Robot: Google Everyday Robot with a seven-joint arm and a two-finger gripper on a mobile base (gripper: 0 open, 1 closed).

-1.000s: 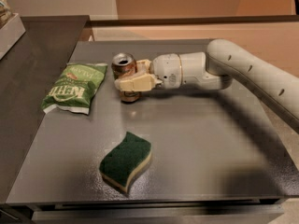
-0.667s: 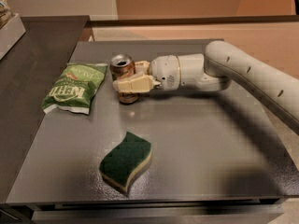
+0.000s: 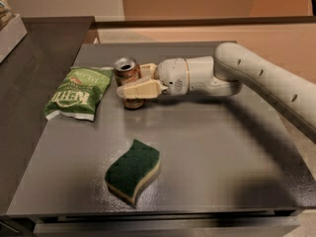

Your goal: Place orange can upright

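The orange can (image 3: 128,76) stands upright on the grey table (image 3: 207,152), its silver top facing up, just right of the green chip bag (image 3: 78,93). My gripper (image 3: 134,81) reaches in from the right with its cream fingers (image 3: 140,89) on either side of the can, opening. The near finger covers the can's lower middle. The can's base appears to rest on the table.
A green and yellow sponge (image 3: 133,171) lies near the front of the table. My white arm (image 3: 256,80) stretches across the right side. A darker counter (image 3: 29,83) runs along the left, with a pale box (image 3: 9,28) at its far corner.
The gripper and the can have shifted slightly left toward the chip bag. The can stays upright between the fingers.
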